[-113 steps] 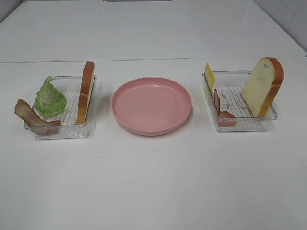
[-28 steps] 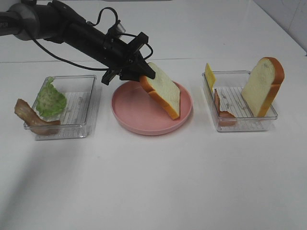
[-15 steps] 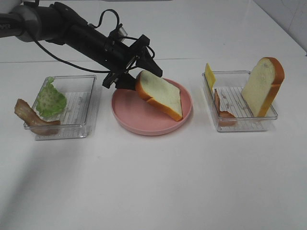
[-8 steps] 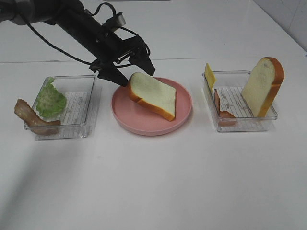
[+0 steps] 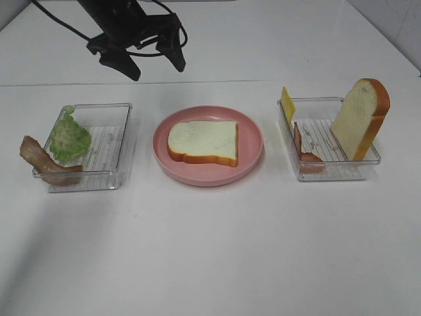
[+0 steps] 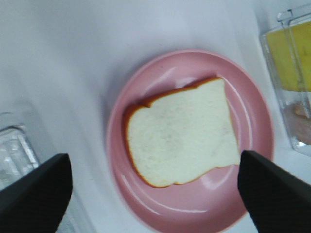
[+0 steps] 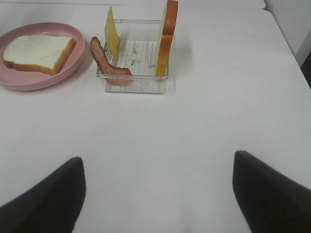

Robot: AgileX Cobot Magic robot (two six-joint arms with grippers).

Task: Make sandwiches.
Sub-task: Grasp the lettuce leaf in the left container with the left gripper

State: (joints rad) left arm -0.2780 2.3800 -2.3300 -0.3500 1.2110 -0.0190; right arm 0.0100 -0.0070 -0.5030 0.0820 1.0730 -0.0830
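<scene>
Jaws: left jaws wide apart, empty, high over bench [image 5: 210, 250] behind left tray [image 5: 125, 146]; right jaws wide, empty, over bare bench. Between the trays, plate [image 5: 253, 141] in reach of either arm. On it bread slice [image 5: 202, 141] lies flat inside rim, base for stacking. Probably lettuce [image 5: 69, 137] or bacon [image 5: 43, 161] next; approach unobstructed.

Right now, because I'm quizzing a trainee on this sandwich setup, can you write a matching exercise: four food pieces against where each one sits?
1 lettuce leaf
2 cheese slice
3 bread slice lying flat
4 bread slice standing on edge

A right tray, right end
B pink plate
C left tray
D right tray, left end

Pairs: 1-C, 2-D, 3-B, 4-A
</scene>
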